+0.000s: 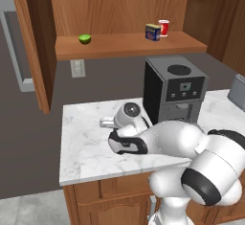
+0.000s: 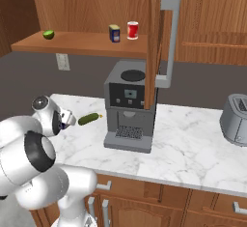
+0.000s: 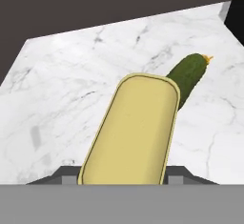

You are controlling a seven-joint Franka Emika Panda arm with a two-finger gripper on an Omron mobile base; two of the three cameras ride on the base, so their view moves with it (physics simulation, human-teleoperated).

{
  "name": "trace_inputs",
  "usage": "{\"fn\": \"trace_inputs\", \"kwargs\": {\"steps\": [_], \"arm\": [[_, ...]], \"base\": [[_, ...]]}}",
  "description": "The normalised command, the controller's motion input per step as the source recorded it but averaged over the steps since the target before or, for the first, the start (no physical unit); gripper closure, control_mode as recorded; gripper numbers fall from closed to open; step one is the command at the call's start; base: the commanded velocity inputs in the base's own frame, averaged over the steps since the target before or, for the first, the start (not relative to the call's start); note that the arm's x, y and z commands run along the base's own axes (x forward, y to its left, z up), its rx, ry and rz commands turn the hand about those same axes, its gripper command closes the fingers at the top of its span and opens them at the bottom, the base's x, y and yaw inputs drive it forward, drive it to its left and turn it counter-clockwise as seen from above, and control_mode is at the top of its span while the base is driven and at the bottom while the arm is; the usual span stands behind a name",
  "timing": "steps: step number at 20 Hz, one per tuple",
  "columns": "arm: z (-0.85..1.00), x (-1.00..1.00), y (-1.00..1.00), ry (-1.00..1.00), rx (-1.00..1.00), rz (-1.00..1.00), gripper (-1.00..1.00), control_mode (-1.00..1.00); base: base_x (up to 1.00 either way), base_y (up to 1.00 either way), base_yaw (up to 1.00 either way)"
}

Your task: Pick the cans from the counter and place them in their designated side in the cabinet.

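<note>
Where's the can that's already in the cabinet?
The blue can stands on the cabinet shelf toward its right end, just left of the red can, far from the lime at the left.

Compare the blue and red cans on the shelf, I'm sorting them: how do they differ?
The blue can is dark blue with yellow; the red can is red and white. The blue can is squatter, the red can taller. Both stand upright, side by side, on the shelf.
</note>
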Motion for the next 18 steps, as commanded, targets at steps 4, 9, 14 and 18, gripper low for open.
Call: {"fn": "trace_inputs", "kwargs": {"steps": [4, 9, 14, 18], "arm": [[0.45, -0.08, -0.05, 0.00, 0.00, 0.00, 1.00, -1.00], [0.53, -0.07, -0.07, 0.01, 0.00, 0.00, 1.00, -1.00], [0.55, -0.08, -0.07, 0.02, 0.00, 0.00, 1.00, -1.00], [0.54, -0.07, -0.07, 0.01, 0.00, 0.00, 1.00, -1.00]], "base": [[0.00, 0.00, 0.00], [0.00, 0.00, 0.00], [0.00, 0.00, 0.00], [0.00, 0.00, 0.00]]}}
